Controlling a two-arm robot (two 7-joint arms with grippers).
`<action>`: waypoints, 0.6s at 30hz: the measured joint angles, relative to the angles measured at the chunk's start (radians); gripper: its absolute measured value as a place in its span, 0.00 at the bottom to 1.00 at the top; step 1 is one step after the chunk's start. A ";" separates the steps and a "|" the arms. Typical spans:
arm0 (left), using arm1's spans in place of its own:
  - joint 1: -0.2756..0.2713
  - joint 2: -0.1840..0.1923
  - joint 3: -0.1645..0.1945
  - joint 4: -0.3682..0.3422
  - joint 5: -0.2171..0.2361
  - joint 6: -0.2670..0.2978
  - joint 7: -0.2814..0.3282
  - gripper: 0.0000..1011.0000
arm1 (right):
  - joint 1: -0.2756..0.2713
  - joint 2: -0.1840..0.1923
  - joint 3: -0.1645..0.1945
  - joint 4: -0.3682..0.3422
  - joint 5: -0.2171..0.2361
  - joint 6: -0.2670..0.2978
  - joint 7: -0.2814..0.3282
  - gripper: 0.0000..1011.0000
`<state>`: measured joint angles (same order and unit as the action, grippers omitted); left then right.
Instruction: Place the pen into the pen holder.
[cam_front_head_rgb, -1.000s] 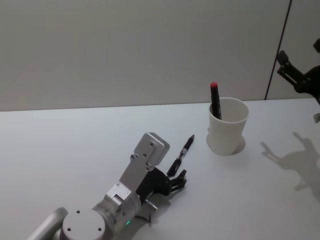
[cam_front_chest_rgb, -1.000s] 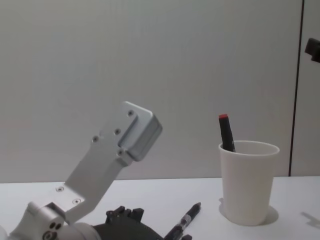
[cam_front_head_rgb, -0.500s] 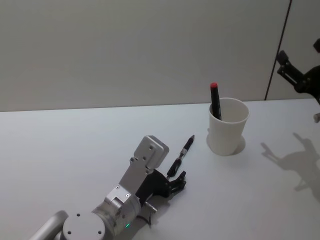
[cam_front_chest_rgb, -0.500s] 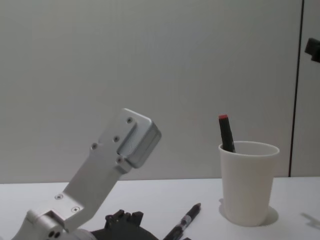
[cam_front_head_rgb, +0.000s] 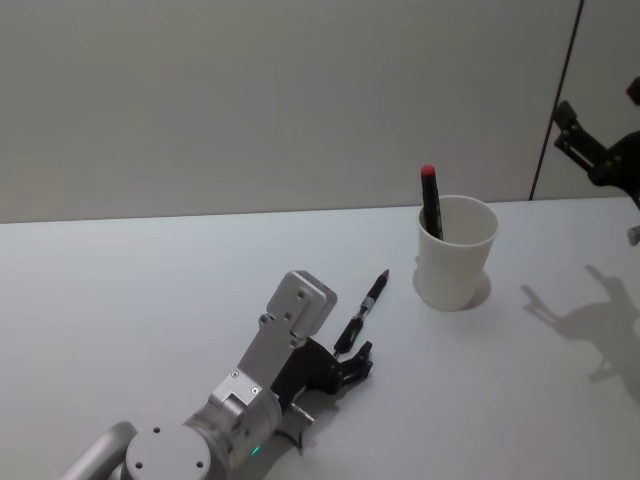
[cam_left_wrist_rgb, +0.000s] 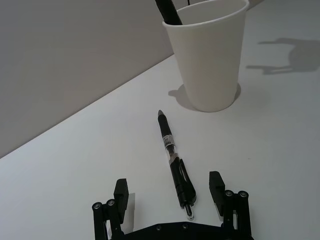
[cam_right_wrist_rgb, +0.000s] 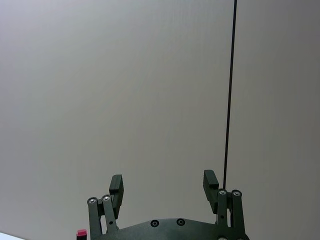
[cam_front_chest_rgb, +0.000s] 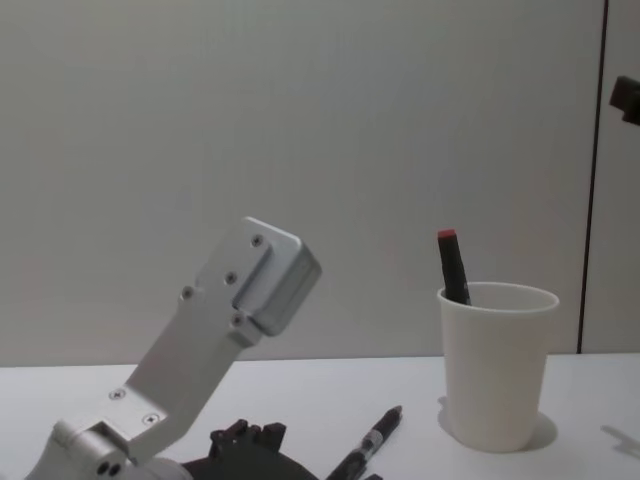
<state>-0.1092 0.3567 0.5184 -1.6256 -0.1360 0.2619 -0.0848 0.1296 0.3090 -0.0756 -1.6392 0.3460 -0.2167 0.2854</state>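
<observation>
A black pen (cam_front_head_rgb: 362, 310) lies flat on the white table (cam_front_head_rgb: 150, 290), its tip toward the pen holder (cam_front_head_rgb: 455, 255), a white paper cup standing a short way beyond it. A black marker with a red cap (cam_front_head_rgb: 430, 200) stands in the cup. My left gripper (cam_left_wrist_rgb: 169, 184) is open and low over the table. Its fingers straddle the clip end of the pen (cam_left_wrist_rgb: 174, 160) without touching it, and the cup (cam_left_wrist_rgb: 210, 60) stands ahead. My right gripper (cam_right_wrist_rgb: 163, 180) is open and holds nothing, raised high at the right edge (cam_front_head_rgb: 600, 110).
A plain grey wall rises behind the table's far edge, with a dark vertical seam (cam_front_head_rgb: 555, 100) at the right. The right arm's shadow (cam_front_head_rgb: 585, 320) falls on the table right of the cup. The left arm's silver wrist housing (cam_front_chest_rgb: 270, 275) stands tall in the chest view.
The left arm has dipped a little toward the table, so its wrist housing sits lower. The pen, the cup and the right arm have not moved.
</observation>
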 joint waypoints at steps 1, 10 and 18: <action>0.000 -0.001 -0.001 0.000 -0.001 0.000 0.001 0.99 | 0.000 0.000 0.000 0.000 0.000 0.000 0.000 0.99; -0.012 -0.014 -0.012 -0.016 -0.034 0.003 0.013 0.99 | 0.000 0.000 0.000 0.000 0.000 0.000 0.000 0.99; -0.025 -0.026 -0.022 -0.031 -0.053 0.021 0.016 0.99 | 0.000 0.000 0.000 0.000 0.000 0.000 0.000 0.99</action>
<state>-0.1345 0.3303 0.4965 -1.6566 -0.1889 0.2824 -0.0690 0.1296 0.3090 -0.0757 -1.6392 0.3459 -0.2167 0.2854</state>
